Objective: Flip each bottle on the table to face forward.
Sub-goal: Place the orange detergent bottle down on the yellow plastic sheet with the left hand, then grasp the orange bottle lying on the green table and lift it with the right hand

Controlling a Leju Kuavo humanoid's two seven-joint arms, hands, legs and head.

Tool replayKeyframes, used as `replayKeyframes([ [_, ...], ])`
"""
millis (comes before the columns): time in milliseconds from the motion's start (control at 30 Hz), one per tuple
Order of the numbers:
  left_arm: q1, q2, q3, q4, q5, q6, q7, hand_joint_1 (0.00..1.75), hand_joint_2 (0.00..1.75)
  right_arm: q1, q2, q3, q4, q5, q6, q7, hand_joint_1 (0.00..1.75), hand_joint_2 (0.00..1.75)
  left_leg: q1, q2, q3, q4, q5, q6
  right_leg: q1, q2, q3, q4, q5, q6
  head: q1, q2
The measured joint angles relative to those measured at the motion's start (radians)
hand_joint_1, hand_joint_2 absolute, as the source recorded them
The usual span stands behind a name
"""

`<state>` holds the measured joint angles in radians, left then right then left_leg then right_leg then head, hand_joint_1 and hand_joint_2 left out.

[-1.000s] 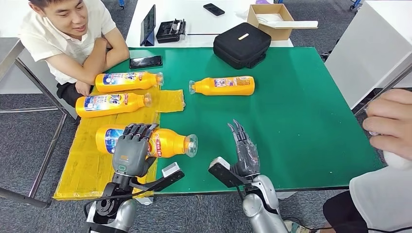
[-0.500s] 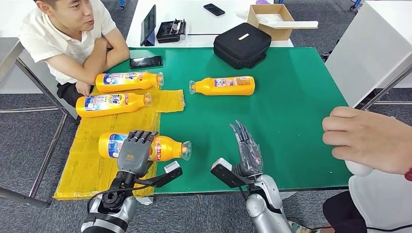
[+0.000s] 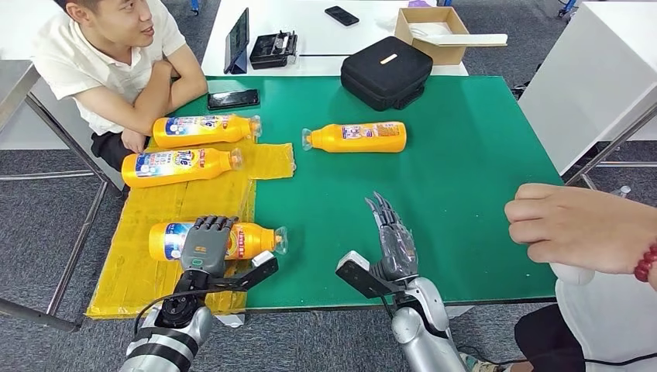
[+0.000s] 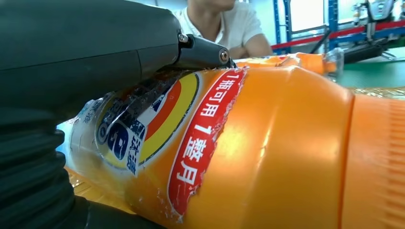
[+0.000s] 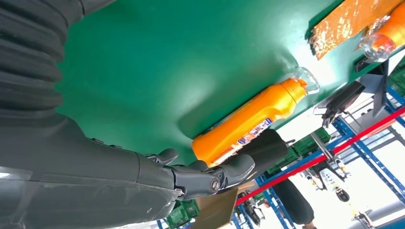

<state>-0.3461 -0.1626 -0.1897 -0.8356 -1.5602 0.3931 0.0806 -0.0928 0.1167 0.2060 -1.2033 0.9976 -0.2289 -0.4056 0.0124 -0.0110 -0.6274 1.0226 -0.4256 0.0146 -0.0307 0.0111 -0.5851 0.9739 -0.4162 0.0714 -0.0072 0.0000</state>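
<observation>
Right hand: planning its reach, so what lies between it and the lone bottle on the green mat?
Bare green mat between the right hand and that bottle, per the head view.

Ahead of your right hand (image 3: 391, 240) the green tabletop (image 3: 465, 155) lies bare up to the lone bottle (image 3: 356, 137), with the black case (image 3: 385, 71) behind it. A person's hand (image 3: 577, 229) hangs over the right edge and blocks that side. Your left hand (image 3: 205, 244) grips the near bottle (image 3: 225, 240); beyond it two more bottles (image 3: 182, 167) lie on the yellow sheet (image 3: 132, 263), with a seated person's arms (image 3: 147, 101) close behind them.
</observation>
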Motion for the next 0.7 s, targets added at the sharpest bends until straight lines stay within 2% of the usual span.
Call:
replayKeyframes([
  [33, -0.006, 0.0, 0.0, 0.008, 0.0, -0.009, 0.01, 1.65, 1.75, 0.0, 0.0, 0.0, 0.003, 0.0, 0.0, 0.0, 0.0, 1.75, 0.0, 0.0, 0.0, 0.0, 0.0, 0.0, 0.0, 0.0, 0.0, 0.0, 0.0, 0.0, 0.0, 0.0],
  [67, -0.012, 0.0, 0.0, 0.017, 0.0, -0.017, 0.018, 1.48, 1.75, 0.0, 0.0, 0.0, 0.006, 0.0, 0.0, 0.0, 0.0, 1.75, 0.0, 0.0, 0.001, 0.0, 0.0, 0.0, 0.0, 0.0, 0.001, 0.0, 0.0, 0.0, 0.0, 0.0],
  [100, -0.019, 0.0, 0.0, 0.026, 0.0, -0.025, 0.024, 1.25, 1.75, 0.0, 0.0, 0.0, 0.009, 0.0, 0.0, 0.0, 0.0, 1.75, 0.0, 0.0, 0.002, 0.0, 0.0, 0.0, 0.0, 0.0, 0.002, 0.0, 0.0, 0.0, 0.0, 0.0],
  [167, -0.032, -0.001, 0.0, 0.045, 0.0, -0.043, 0.032, 0.67, 1.75, 0.0, 0.0, 0.0, 0.016, 0.0, 0.0, 0.0, 0.0, 1.75, 0.0, 0.0, 0.004, 0.0, 0.0, 0.0, 0.0, 0.0, 0.004, 0.0, 0.0, 0.0, 0.0, 0.0],
  [233, -0.047, -0.003, -0.001, 0.065, 0.0, -0.066, 0.035, 0.33, 1.75, -0.002, 0.0, -0.001, 0.024, 0.0, 0.0, -0.001, 0.0, 1.75, 0.0, -0.001, 0.007, 0.0, 0.0, 0.0, 0.0, -0.001, 0.007, 0.0, 0.0, 0.0, 0.0, 0.0],
  [267, -0.056, -0.004, -0.001, 0.076, 0.0, -0.078, 0.037, 0.23, 1.75, -0.003, 0.0, -0.001, 0.029, 0.0, 0.0, -0.001, 0.0, 1.75, 0.0, -0.001, 0.008, 0.0, 0.0, 0.0, 0.0, -0.001, 0.008, 0.0, 0.0, 0.0, 0.0, 0.0],
  [367, -0.084, -0.01, -0.001, 0.109, 0.0, -0.114, 0.043, 0.06, 1.75, -0.01, -0.001, -0.002, 0.046, -0.004, -0.001, -0.004, 0.0, 1.75, 0.0, -0.004, 0.01, 0.0, 0.001, 0.0, 0.0, -0.003, 0.011, 0.0, 0.0, 0.0, 0.0, 0.0],
  [433, -0.102, -0.013, 0.0, 0.131, 0.0, -0.133, 0.045, 0.01, 1.75, -0.016, -0.002, -0.002, 0.058, -0.008, -0.001, -0.008, 0.0, 1.75, 0.0, -0.006, 0.011, -0.001, 0.002, 0.0, 0.0, -0.005, 0.012, 0.0, 0.0, 0.0, 0.0, 0.0],
  [700, -0.156, -0.021, 0.0, 0.21, 0.0, -0.208, 0.024, 0.0, 1.75, -0.035, -0.006, -0.008, 0.1, -0.018, -0.004, -0.027, 0.0, 1.75, 0.0, -0.01, 0.014, -0.001, 0.006, 0.0, 0.0, -0.01, 0.017, 0.0, 0.0, 0.0, 0.0, 0.0],
])
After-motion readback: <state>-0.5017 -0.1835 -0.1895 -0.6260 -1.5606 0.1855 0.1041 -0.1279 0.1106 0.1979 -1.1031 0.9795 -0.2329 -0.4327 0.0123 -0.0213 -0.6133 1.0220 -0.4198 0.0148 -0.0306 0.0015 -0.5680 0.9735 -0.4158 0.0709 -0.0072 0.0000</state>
